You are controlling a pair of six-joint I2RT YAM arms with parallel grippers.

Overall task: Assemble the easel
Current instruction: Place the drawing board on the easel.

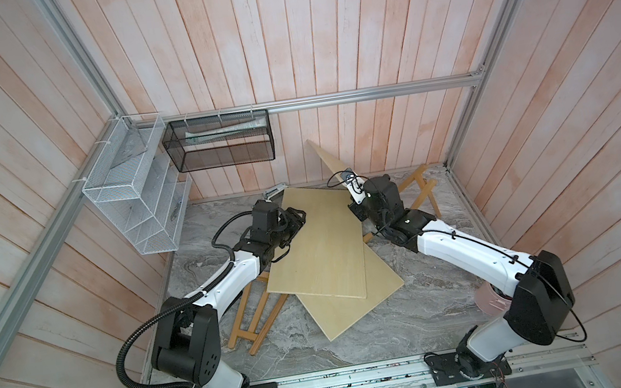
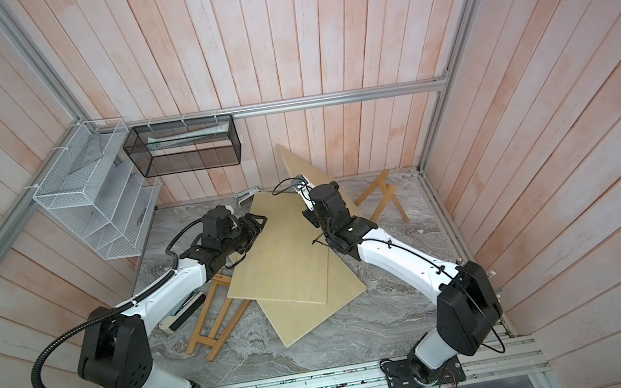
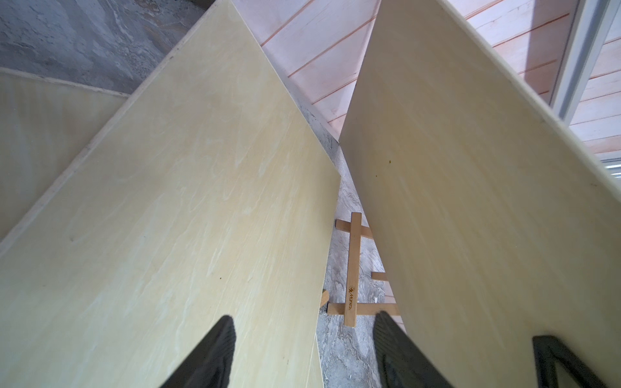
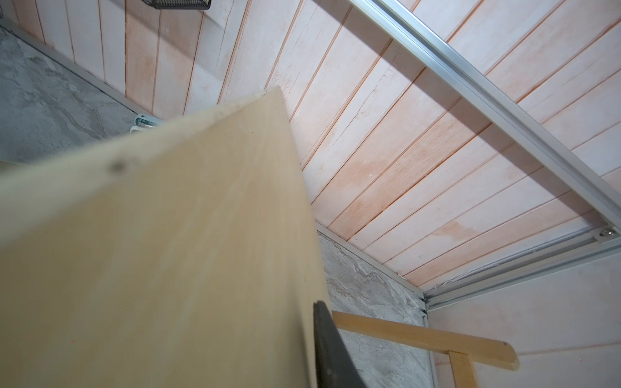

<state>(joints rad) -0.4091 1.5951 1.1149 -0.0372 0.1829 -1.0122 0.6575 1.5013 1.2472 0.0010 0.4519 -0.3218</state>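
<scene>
The marble counter carries two pale boards lying flat across its middle. The upper board lies crossed over the lower board, and its near left corner covers part of an easel frame towards the counter's left edge. A third, raised board tilts up near the back edge, grasped by the right pincer. A second easel frame sits in the back right corner. The left pincer hangs released over the upper board's far end, holding nothing.
</scene>
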